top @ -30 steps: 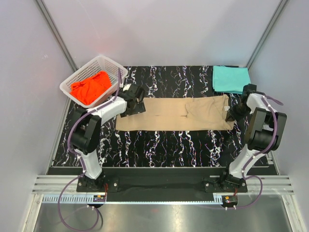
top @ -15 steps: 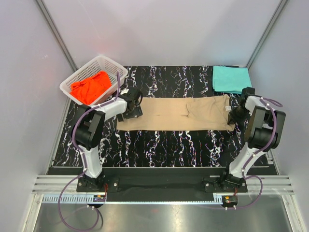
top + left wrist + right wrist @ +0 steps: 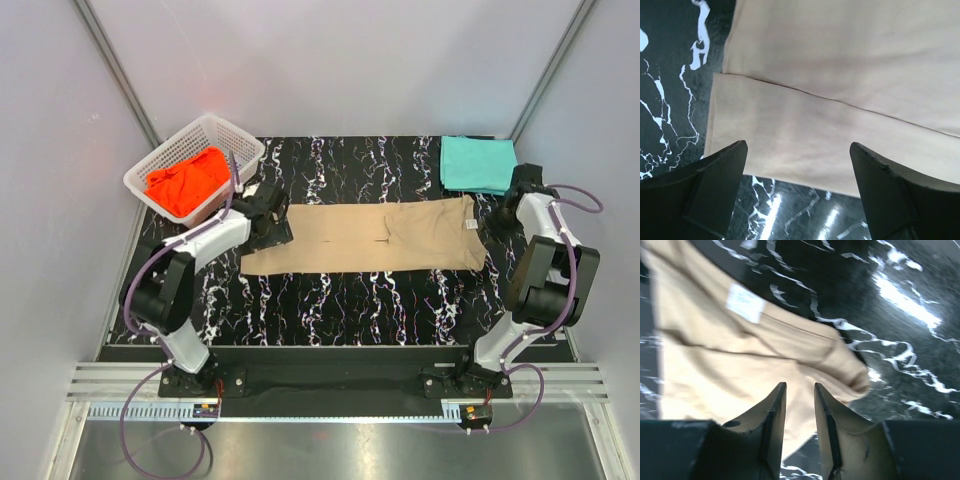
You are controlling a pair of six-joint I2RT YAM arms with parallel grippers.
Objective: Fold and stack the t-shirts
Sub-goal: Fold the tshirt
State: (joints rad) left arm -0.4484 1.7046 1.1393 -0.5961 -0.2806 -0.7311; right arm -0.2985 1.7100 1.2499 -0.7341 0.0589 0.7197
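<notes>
The tan t-shirt (image 3: 370, 235) lies folded into a long flat strip across the middle of the table. My left gripper (image 3: 277, 228) hovers over its left end, jaws wide open. In the left wrist view (image 3: 799, 146) they straddle the near hem of the tan cloth (image 3: 840, 75) and hold nothing. My right gripper (image 3: 495, 222) is at the strip's right end. In the right wrist view (image 3: 797, 387) its jaws are open by a narrow gap just above the rumpled corner of the tan cloth (image 3: 730, 365), with nothing between them. A folded teal t-shirt (image 3: 478, 163) lies at the back right. An orange-red t-shirt (image 3: 188, 180) sits crumpled in the basket.
The white lattice basket (image 3: 215, 128) stands at the back left, close behind my left arm. The black marbled tabletop (image 3: 360, 295) is bounded by grey walls at the back and both sides. A white label (image 3: 745, 302) shows on the tan cloth.
My right gripper has opened and let go of the tan shirt's right end, its wrist drawing back towards the teal shirt. The left gripper has stayed open and shifted slightly at the left end.
</notes>
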